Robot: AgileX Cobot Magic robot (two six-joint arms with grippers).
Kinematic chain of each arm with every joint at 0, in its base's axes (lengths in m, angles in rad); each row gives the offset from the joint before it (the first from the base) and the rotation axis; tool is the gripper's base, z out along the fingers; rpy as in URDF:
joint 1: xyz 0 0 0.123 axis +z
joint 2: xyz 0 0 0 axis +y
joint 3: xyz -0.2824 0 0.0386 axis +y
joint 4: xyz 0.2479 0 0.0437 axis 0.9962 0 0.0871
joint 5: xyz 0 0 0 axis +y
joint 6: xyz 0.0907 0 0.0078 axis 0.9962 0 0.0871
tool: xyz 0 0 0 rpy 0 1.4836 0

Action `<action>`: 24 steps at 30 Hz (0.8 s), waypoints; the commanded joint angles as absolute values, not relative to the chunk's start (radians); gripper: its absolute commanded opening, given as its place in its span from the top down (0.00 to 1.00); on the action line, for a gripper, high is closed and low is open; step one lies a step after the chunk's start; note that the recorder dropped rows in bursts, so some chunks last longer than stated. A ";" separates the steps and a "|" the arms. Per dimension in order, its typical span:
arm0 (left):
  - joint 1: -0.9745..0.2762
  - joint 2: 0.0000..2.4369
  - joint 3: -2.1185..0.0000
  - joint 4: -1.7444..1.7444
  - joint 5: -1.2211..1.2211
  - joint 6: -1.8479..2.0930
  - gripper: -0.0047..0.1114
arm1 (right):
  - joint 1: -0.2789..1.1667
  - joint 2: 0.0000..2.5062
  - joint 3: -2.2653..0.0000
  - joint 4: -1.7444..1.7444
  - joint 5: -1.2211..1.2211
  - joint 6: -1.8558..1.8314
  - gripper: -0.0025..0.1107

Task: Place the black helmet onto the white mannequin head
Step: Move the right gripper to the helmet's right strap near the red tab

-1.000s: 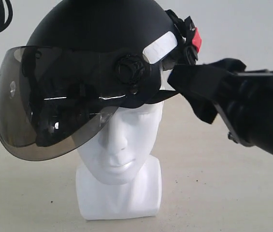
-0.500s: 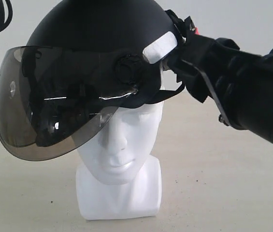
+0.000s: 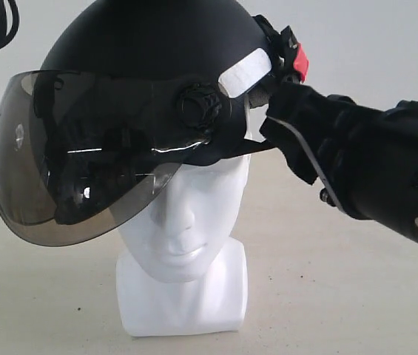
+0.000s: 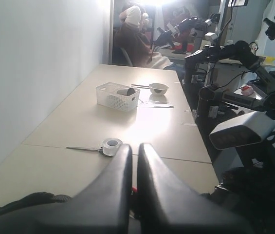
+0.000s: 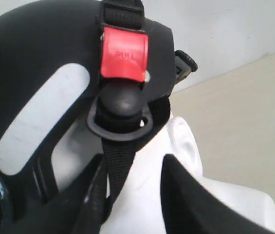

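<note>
A rounded matte black open-face helmet point(image 3: 149, 44) sits on top of a glossy white plastic mannequin head point(image 3: 186, 222), which stands on its block base on the pale desk point(image 3: 327, 296). The helmet's large smoky tinted visor point(image 3: 83, 163) juts forward and down past the brow, and the nose, mouth and chin show beneath it. In the exterior view the right gripper point(image 3: 271, 111) is up against the helmet's rear edge, just under a red tab point(image 3: 299, 61) – but its fingers cannot be made out there.

The right wrist view supplies that: the right gripper's fingers point(image 5: 186, 200) stand apart with a wide gap. A black strap point(image 5: 118, 161) hangs from the shell beside one finger, the white head and its ear show behind it, and nothing is clamped.

The left gripper point(image 4: 135, 146) shows only in its own wrist view. Its fingers are pressed almost together, with a thin slit between and nothing identifiable held. It points along a long desk that carries a white mesh basket point(image 4: 118, 96), a small roll of tape point(image 4: 111, 146) and a white bowl point(image 4: 158, 88) – none of them in the exterior view.
</note>
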State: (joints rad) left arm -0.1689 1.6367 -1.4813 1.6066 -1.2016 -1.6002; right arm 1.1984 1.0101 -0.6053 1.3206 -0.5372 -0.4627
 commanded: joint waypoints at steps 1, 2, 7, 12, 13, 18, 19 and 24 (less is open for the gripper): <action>-0.187 1.670 -1.447 1.743 -1.221 -1.633 0.92 | 1.196 1.011 -0.609 1.329 -0.500 -0.480 0.70; -0.187 1.670 -1.447 1.743 -1.221 -1.633 0.92 | 1.196 1.011 -0.609 1.329 -0.500 -0.480 0.70; -0.187 1.670 -1.447 1.743 -1.221 -1.635 0.92 | 1.196 1.011 -0.609 1.329 -0.511 -0.480 0.71; -0.187 1.670 -1.447 1.743 -1.221 -1.635 0.92 | 1.196 1.011 -0.609 1.329 -0.515 -0.520 0.94; -0.187 1.670 -1.447 1.743 -1.221 -1.635 0.92 | 1.196 1.011 -0.609 1.329 -0.515 -0.526 0.98; -0.187 1.670 -1.449 1.743 -1.221 -1.635 0.92 | 1.196 1.011 -0.603 1.332 -0.526 -0.544 0.98; -0.187 1.670 -1.449 1.743 -1.221 -1.637 0.92 | 1.196 1.011 -0.599 1.353 -0.539 -0.556 0.98; -0.187 1.654 -1.449 1.744 -1.221 -1.646 0.92 | 1.196 1.011 -0.550 1.429 -0.598 -0.575 0.98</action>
